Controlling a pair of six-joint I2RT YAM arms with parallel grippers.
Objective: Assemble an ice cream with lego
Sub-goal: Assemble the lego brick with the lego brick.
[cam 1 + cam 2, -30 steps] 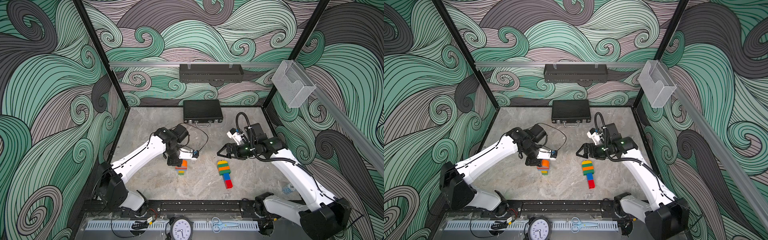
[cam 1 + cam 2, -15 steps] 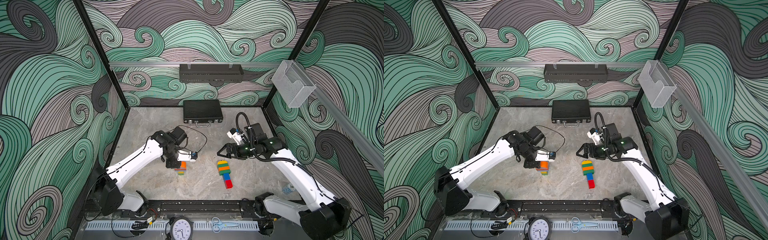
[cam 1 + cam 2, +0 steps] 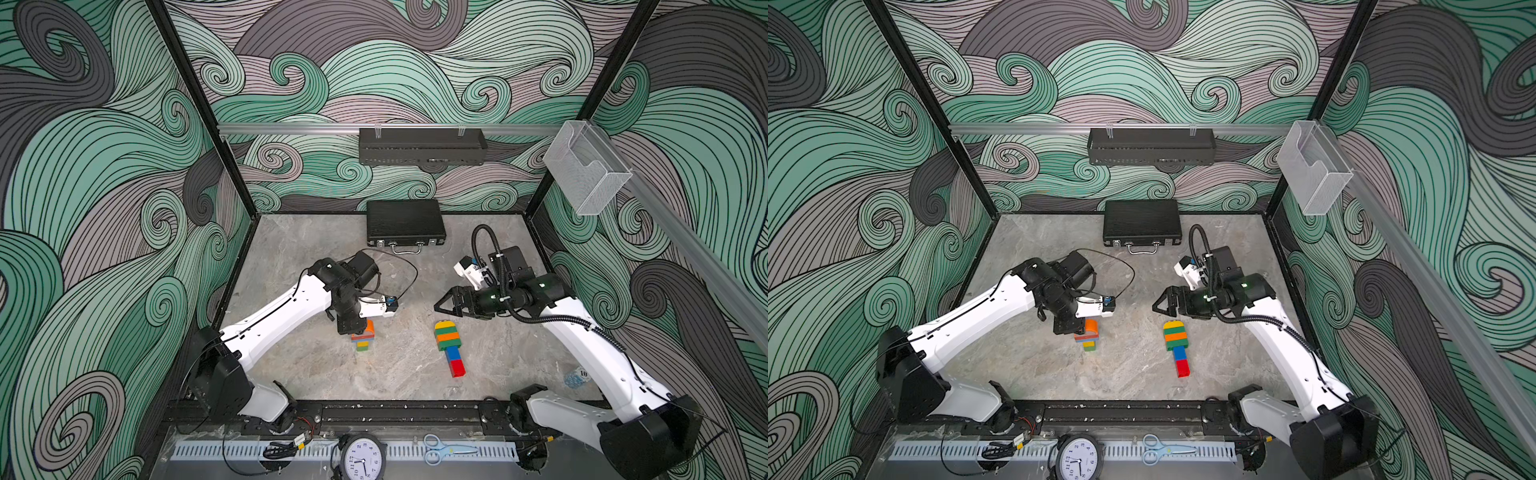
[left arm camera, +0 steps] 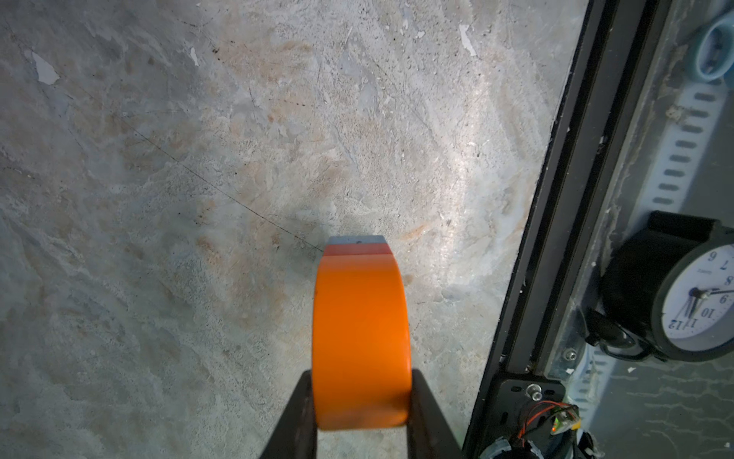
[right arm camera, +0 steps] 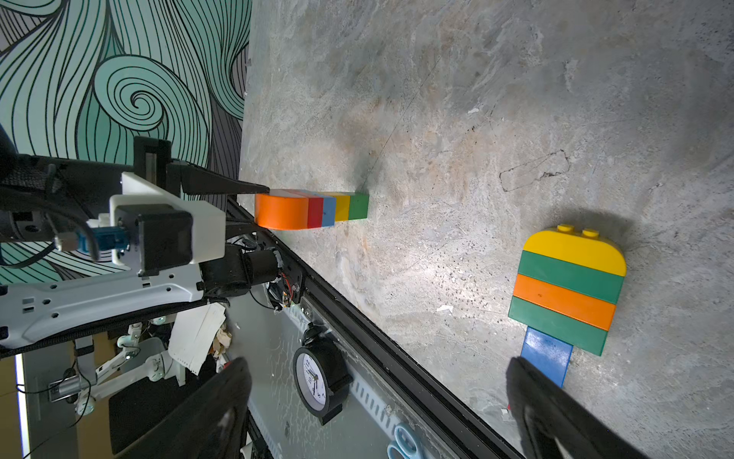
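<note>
Over the table point(image 3: 407, 374), left gripper point(image 4: 360, 379) tight on the orange-topped lego stack point(image 3: 365, 336); right gripper point(image 5: 377, 369) wide apart

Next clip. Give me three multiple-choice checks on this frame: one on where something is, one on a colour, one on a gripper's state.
1. Where is the long lego build with the yellow rounded end?
A. Lying flat on the table, near the right gripper
B. On top of the briefcase
C. Standing upright at the front rail

2. What colour is the rounded piece that the left gripper grips?
A. Yellow
B. Orange
C. Blue

3. How does the right gripper stand?
A. Open, holding nothing
B. Shut on a red brick
C. Shut, empty

Answers:
1 A: both top views show it flat on the table, close to that gripper.
2 B: the left wrist view shows an orange curve pinched between the jaws.
3 A: the right wrist view shows its jaws wide apart with nothing between them.
</note>
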